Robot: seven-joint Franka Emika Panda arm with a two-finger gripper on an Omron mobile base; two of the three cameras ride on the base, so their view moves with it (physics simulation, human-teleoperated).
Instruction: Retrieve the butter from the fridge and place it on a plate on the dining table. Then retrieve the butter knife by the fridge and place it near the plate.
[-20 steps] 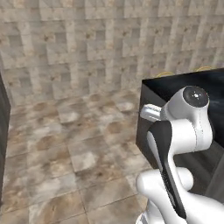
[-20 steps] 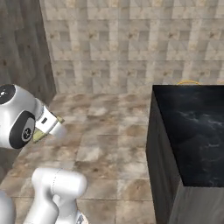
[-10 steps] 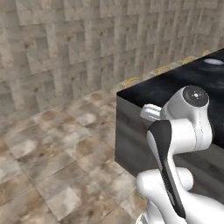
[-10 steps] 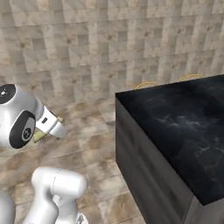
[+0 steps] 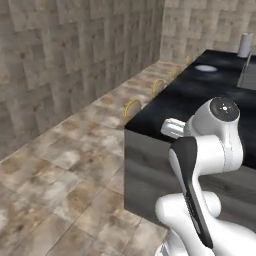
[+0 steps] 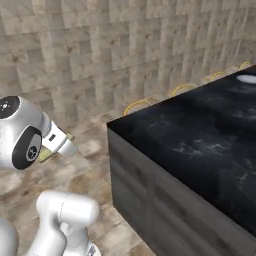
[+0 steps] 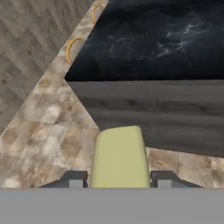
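Note:
The butter (image 7: 118, 157), a pale yellow block, sits between my gripper's (image 7: 118, 179) two dark fingertips (image 7: 74, 178) in the hand view, and the gripper is shut on it. In the right base view the gripper (image 6: 60, 144) hangs above the floor, left of the dining table's (image 6: 200, 135) near corner. The table's black marble top (image 5: 195, 95) stretches away to the right, and the pale plate (image 5: 205, 68) lies far along it, also seen as the plate (image 6: 246, 78) at the right edge. The fridge and the butter knife are out of view.
Round yellow-rimmed stools (image 5: 132, 107) (image 6: 137, 106) line the table's far side by the stone wall. A sink (image 5: 247, 75) and a grey cylinder (image 5: 245, 45) sit at the table's far end. Tiled floor (image 5: 60, 170) lies open to the left of the table.
The whole picture has swung: the base has turned, bringing the table nearer and more to the middle, with the plate now in sight. The butter stays in the gripper.

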